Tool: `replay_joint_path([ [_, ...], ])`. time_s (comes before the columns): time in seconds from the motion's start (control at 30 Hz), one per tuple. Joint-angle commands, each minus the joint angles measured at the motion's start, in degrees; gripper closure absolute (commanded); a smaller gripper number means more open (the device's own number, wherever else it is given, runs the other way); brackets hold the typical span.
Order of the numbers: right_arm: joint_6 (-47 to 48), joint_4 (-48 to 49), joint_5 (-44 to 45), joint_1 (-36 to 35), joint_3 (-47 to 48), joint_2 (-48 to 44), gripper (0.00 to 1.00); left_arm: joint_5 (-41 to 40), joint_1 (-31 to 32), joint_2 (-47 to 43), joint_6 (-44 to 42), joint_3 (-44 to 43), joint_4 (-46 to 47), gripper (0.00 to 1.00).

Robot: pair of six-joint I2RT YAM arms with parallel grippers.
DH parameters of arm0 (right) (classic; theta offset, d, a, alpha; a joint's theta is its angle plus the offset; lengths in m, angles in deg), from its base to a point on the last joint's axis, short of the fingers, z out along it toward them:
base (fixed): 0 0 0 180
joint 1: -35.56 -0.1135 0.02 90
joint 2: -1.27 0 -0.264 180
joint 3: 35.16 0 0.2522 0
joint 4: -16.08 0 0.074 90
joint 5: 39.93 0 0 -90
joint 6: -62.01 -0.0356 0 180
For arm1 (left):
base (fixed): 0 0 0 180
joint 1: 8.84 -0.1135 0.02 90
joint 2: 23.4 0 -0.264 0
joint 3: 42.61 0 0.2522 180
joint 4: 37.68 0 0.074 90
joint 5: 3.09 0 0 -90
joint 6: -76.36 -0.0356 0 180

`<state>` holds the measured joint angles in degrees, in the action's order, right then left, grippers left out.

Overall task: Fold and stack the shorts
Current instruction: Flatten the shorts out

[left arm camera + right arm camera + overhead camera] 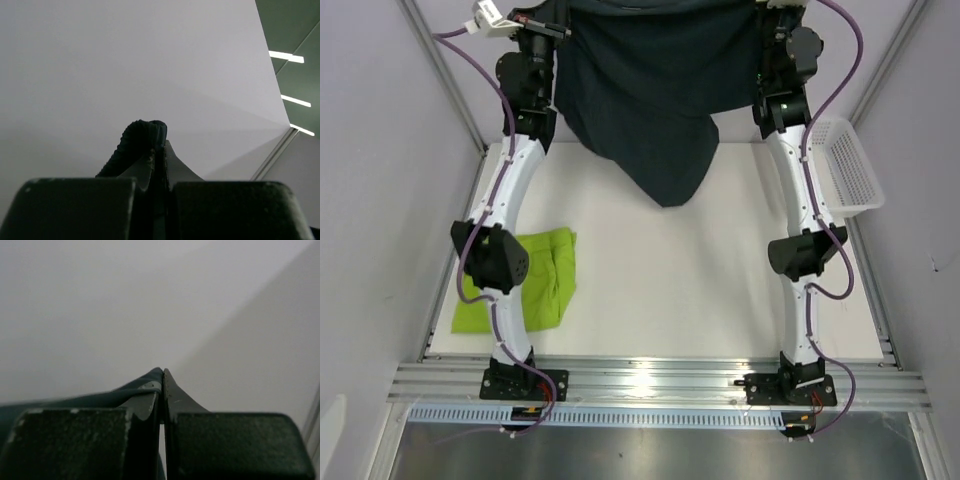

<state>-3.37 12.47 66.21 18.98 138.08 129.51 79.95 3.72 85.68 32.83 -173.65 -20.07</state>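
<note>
Left gripper (159, 136): jaws closed on a bunched edge of the dark navy-teal shorts (655, 90). Right gripper (162, 376): jaws closed on a thin fold of the same fabric. The garment hangs between both grippers above the table (720, 290), with its upper edge cut off by the frame. The lime green shorts (548, 280) lie near left, partly hidden by the left arm (515, 190). A white mesh basket (850, 165) stands far right.

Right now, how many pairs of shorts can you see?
2. The dark navy shorts hang lifted above the far end of the table. The lime green shorts lie flat on its near left part. I see no others.
</note>
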Motion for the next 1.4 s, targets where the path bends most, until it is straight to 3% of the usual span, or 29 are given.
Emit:
replay_joint_path([
  [0.0,-14.23,-0.50,-4.98,3.48,-2.66,-2.27,1.00,9.83,-2.80,9.13,10.72,-17.20,-0.72,1.00],
  [0.03,-15.29,3.78,-5.76,3.48,-13.12,-10.22,1.00,11.25,-2.97,9.05,11.52,-15.81,2.00,1.00],
  [0.07,-16.00,19.22,-6.99,3.57,-24.97,-14.56,1.00,11.70,-2.72,7.74,12.31,-8.22,8.20,1.00],
  [0.13,-18.46,20.45,-6.92,4.10,-39.27,-19.59,1.00,9.61,-2.45,0.72,12.76,13.45,15.78,1.00],
  [0.2,-21.10,25.23,-6.30,4.54,-48.42,-22.67,1.00,8.72,-2.36,-4.28,13.28,23.53,27.04,1.00],
  [0.23,-22.41,29.10,-6.21,4.80,-61.26,-24.78,1.00,8.02,-2.45,-5.53,13.63,36.72,30.73,1.00],
  [0.27,-23.99,33.22,-6.30,4.98,-66.35,-28.45,1.00,8.28,-2.28,-6.41,14.42,40.42,37.46,1.00],
  [0.37,-29.18,38.85,-6.12,4.63,-84.46,-34.96,1.00,10.38,-2.01,-10.10,16.88,55.81,45.41,1.00],
  [0.57,-31.12,35.23,-1.13,-0.37,-108.99,-44.91,1.00,9.51,0.79,-17.14,14.61,83.20,56.14,1.00],
  [0.73,-33.76,26.07,1.78,-4.51,-118.07,-51.68,1.00,13.10,1.86,-17.05,15.83,91.78,62.22,1.00],
  [0.9,-32.62,11.14,5.55,-10.04,-120.89,-58.89,1.00,19.17,2.21,-23.01,16.28,99.23,57.41,1.00],
  [1.07,-34.11,-5.38,5.74,-14.09,-122.04,-65.13,1.00,22.51,2.38,-30.58,15.14,103.03,43.97,1.00],
  [1.17,-35.42,-9.80,9.15,-18.30,-123.88,-67.33,1.00,22.61,2.47,-36.99,13.12,106.36,35.27,1.00],
  [1.37,-35.26,-19.01,14.52,-26.82,-125.47,-70.58,1.00,19.45,3.44,-52.81,5.30,106.55,7.51,0.98],
])
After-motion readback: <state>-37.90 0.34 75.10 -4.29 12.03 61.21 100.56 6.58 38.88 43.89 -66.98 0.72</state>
